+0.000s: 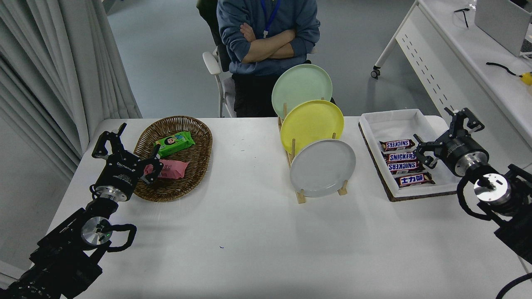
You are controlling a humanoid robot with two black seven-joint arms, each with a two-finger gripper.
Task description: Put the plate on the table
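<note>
The light-grey plate (323,167) stands on edge in the front slot of a wooden rack (300,195) near the middle of the white table (249,232). Behind it in the same rack stand a yellow plate (311,123) and a pale mint-green plate (302,84). My right gripper (448,134) is open and empty, raised over the right side of the white tray, well to the right of the grey plate. My left gripper (126,147) is parked open at the wicker basket's left rim.
A wicker basket (199,162) holds a green packet (174,143) and a pink packet (170,168). A white tray (392,120) at the right holds several chocolate bars (401,161). A person (268,37) sits with folded arms at the far side. A perforated desk (465,79) stands at right.
</note>
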